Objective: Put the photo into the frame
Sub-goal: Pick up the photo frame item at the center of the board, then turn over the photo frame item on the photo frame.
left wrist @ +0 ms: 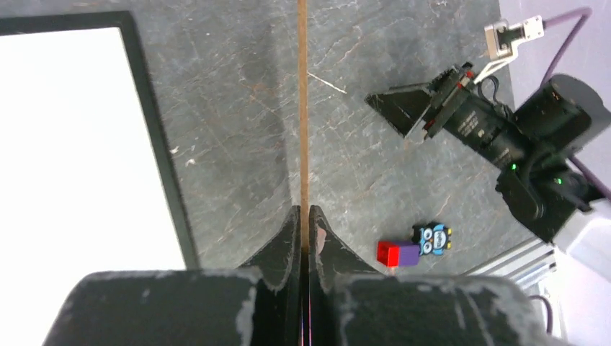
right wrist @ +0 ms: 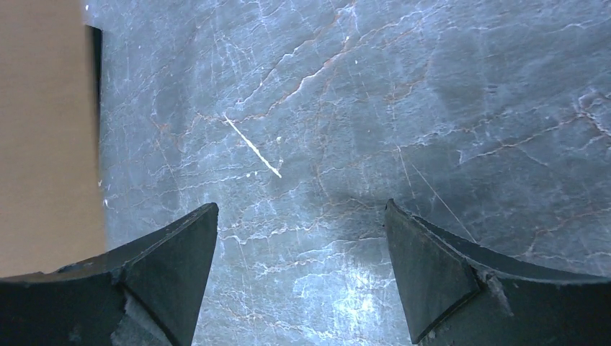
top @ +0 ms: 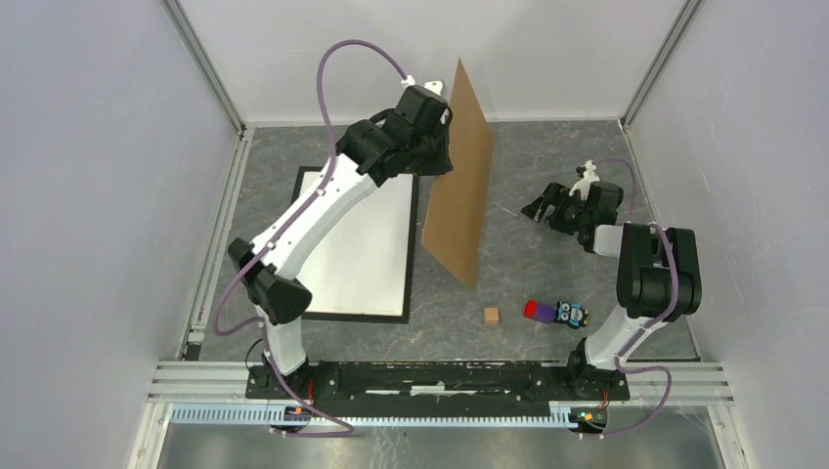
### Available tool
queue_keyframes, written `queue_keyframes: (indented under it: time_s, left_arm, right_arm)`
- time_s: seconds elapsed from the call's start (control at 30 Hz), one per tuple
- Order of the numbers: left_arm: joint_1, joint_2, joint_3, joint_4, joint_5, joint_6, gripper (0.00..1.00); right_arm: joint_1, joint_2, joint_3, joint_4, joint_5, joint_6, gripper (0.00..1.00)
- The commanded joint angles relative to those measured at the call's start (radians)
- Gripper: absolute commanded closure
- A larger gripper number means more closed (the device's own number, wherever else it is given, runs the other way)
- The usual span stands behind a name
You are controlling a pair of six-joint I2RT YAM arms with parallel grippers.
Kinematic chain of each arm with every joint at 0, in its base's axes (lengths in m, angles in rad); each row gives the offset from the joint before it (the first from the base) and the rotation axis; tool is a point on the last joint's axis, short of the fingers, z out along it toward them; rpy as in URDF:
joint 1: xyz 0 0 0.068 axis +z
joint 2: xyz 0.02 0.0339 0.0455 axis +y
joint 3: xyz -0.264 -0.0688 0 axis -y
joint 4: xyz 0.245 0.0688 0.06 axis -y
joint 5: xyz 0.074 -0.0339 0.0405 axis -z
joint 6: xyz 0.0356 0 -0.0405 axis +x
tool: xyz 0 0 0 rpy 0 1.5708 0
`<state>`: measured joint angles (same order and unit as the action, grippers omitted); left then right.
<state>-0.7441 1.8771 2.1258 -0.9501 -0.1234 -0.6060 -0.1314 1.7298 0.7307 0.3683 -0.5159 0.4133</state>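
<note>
Left gripper clamps the edge of the brown-backed photo, standing it upright, apparently to put it into the frame lying flat by the table's left edge (right gripper waits alongside, fingers spread, empty).

Left hand pinches brown-backed photo edge-on (frame alongside).

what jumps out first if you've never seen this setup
A big brown-backed photo is held up on edge mid-table, pinched in the left claw. Left of it the black frame lies flat around a white sheet. The right claw hangs open above the grey tabletop.
</note>
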Motion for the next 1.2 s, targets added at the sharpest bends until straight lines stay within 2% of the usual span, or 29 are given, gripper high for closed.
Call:
queue_keyframes:
  time_s: [0.0,0.4,0.57,0.67,0.73,1.03,1.17]
  left_arm:
    - [-0.021,-0.155,0.114,-0.167,-0.163,0.111,0.98]
    - [-0.037,-0.266,0.194,-0.487,-0.633,0.271,0.98]
    - [-0.037,-0.240,0.179,-0.599,-0.791,0.279,0.98]
    - [-0.038,-0.223,0.120,-0.631,-0.873,0.259,0.98]
    - [-0.044,-0.219,0.061,-0.621,-0.923,0.254,0.98]
    - [-0.054,-0.226,-0.229,-0.387,-0.949,0.320,0.98]
    - [-0.055,-0.189,-0.276,-0.366,-0.968,0.296,0.98]
  right_arm:
    - [-0.004,-0.024,-0.021,0.007,-0.008,-0.009,0.09]
    - [0.020,-0.037,-0.035,0.041,-0.011,0.012,0.09]
    - [0.029,-0.023,-0.027,0.038,-0.012,0.014,0.09]
    - [0.031,-0.021,-0.027,0.039,-0.010,0.014,0.09]
    - [0.032,-0.019,-0.025,0.037,-0.009,0.014,0.09]
    - [0.095,-0.018,0.010,0.012,0.018,0.004,0.09]
    - [0.099,-0.004,0.018,0.005,0.021,-0.001,0.09]
